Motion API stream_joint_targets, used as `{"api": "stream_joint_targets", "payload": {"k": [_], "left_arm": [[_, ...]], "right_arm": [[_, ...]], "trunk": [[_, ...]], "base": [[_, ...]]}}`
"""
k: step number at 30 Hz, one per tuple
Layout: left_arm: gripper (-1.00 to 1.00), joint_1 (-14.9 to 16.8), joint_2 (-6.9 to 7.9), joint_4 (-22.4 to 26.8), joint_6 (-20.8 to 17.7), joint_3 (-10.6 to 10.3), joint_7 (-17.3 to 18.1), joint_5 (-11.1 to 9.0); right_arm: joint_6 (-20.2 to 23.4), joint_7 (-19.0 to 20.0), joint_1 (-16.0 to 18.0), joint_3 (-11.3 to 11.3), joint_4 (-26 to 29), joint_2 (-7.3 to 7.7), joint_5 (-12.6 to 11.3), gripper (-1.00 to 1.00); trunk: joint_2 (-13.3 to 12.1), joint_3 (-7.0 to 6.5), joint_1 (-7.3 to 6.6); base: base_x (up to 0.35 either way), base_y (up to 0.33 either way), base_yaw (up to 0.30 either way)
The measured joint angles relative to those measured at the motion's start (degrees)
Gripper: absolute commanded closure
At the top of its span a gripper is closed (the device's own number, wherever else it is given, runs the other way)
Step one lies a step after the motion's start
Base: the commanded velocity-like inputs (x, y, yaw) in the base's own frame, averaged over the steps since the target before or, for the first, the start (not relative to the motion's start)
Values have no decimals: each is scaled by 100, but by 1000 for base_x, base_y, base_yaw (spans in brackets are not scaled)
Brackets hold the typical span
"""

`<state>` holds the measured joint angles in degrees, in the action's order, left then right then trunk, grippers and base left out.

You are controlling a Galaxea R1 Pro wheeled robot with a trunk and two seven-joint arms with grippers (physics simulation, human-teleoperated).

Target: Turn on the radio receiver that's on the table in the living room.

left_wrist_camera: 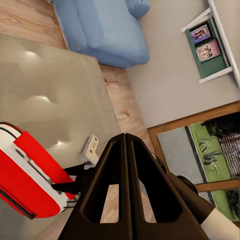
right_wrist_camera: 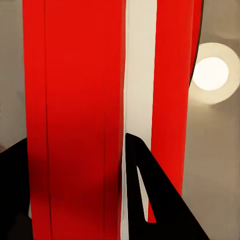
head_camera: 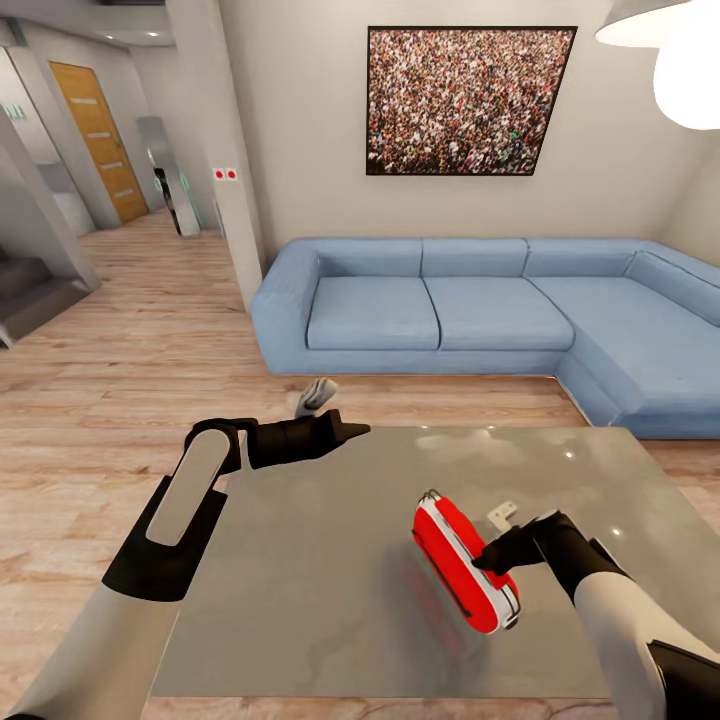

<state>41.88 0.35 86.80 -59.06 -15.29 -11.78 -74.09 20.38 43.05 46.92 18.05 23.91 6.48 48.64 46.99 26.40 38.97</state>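
Note:
The red radio receiver (head_camera: 462, 563) with white trim is held tilted above the right part of the glossy grey table (head_camera: 300, 570). My right gripper (head_camera: 485, 558) is at its near right side, closed on it, with its dark fingertips against the red casing. In the right wrist view the radio (right_wrist_camera: 80, 100) is very close, with one finger (right_wrist_camera: 150, 195) in front of its white stripe. My left gripper (head_camera: 355, 431) is shut and empty above the table's far left edge. The left wrist view has the shut gripper (left_wrist_camera: 125, 137) pointing past the radio (left_wrist_camera: 25, 182).
A small white object (head_camera: 503, 513) lies on the table just beyond the radio. The blue corner sofa (head_camera: 450, 300) stands behind the table under a framed crowd picture (head_camera: 465, 100). A white pendant lamp (head_camera: 670, 50) hangs at upper right. Light wood floor runs left towards a hallway.

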Motion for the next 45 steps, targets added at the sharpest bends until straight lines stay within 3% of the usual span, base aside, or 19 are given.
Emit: {"api": "stream_joint_targets", "payload": {"k": [6, 20, 31, 32, 45], "left_arm": [[100, 2, -1, 3, 0, -2, 1, 0], [100, 1, 0, 4, 0, 5, 0, 0], [100, 3, 0, 4, 0, 9, 0, 0], [100, 0, 0, 4, 0, 9, 0, 0], [100, 3, -3, 9, 0, 10, 5, 0]], "right_arm": [[-6, -5, 0, 138, -11, 0, 9, 100], [-207, -256, 0, 187, -458, 3, 3, 100], [-234, -281, 0, 270, -502, 3, 9, 100], [-235, -280, 0, 271, -502, 3, 8, -100], [-236, -279, 1, 278, -502, 15, -13, -100]], "trunk": [[0, 0, 0], [0, 0, 0], [0, 0, 0], [0, 0, 0], [0, 0, 0]], "base": [[0, 0, 0], [0, 0, 0], [0, 0, 0], [0, 0, 0], [0, 0, 0]]}}
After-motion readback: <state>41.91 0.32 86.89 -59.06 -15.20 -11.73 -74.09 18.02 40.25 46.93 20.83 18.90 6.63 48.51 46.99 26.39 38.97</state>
